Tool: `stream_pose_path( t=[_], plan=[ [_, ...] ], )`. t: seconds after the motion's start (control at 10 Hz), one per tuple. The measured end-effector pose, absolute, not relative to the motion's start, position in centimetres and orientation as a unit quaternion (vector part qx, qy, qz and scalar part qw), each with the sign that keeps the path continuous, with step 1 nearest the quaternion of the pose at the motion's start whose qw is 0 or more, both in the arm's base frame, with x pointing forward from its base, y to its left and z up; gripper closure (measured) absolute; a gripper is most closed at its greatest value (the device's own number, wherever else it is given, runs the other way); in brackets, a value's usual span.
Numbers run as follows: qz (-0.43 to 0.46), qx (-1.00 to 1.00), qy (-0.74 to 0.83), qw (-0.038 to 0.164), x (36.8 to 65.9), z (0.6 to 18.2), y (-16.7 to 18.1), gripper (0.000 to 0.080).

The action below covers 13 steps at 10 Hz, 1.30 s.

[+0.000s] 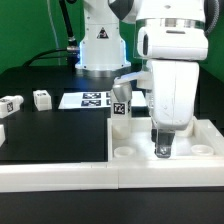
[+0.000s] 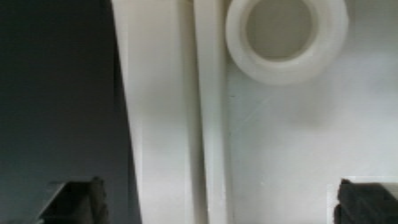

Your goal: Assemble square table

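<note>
The jaws are held wide apart over the square table top (image 1: 195, 138) with nothing between them. In the wrist view only the dark fingertips (image 2: 79, 202) are seen, one over the top's pale surface and one at the edge of the black worktop (image 1: 50, 135), and the raised rim (image 2: 192, 130) is left untouched between them. The top is lying flat at the front of the worktop, on the exterior view's right, beside the long white wall piece (image 1: 60, 170). The step in hand is judged to be a clean release of the top. It would be done well by a straight lift, so that the rim is not caught by either finger and the top is not dragged out of its place. A leg (image 1: 41, 98) can then be fetched from the exterior view's left, where another leg (image 1: 12, 103) is lying well apart from the top, and brought upright over a round socket (image 2: 285, 40). Much is hidden. The middle and far right of the top are covered by the wrist housing, so the far right socket cannot be made out. Whether the top is touching the wall piece cannot be told. A white object at the exterior view's left edge is cut off, and the wrist view is soft and blurred.
</note>
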State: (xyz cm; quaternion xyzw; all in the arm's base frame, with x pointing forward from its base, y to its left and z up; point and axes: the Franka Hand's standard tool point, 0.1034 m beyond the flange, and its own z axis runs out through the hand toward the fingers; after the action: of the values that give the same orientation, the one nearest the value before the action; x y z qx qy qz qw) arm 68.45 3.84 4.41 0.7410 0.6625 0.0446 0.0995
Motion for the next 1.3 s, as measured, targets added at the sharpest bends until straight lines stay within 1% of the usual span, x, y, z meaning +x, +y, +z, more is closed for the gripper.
stream_pose_path(
  t=[0.4,0.5,0.7,0.8,0.9,1.0,1.3],
  plan=[
    [0.045,0.741,0.662,0.100,68.5,4.4,3.8,0.0150],
    [0.043,0.741,0.662,0.100,68.6,4.8,3.4,0.0150],
    [0.027,0.752,0.650,0.105,68.4,9.1,0.2,0.0150],
    [0.021,0.750,0.653,0.107,68.2,10.5,-1.6,0.0150],
    [0.018,0.756,0.646,0.107,68.2,11.6,-2.6,0.0150],
    [0.025,0.782,0.613,0.107,68.5,12.1,-2.6,0.0150],
    [0.033,0.837,0.536,0.103,68.3,11.8,-2.6,0.0150]
  ],
)
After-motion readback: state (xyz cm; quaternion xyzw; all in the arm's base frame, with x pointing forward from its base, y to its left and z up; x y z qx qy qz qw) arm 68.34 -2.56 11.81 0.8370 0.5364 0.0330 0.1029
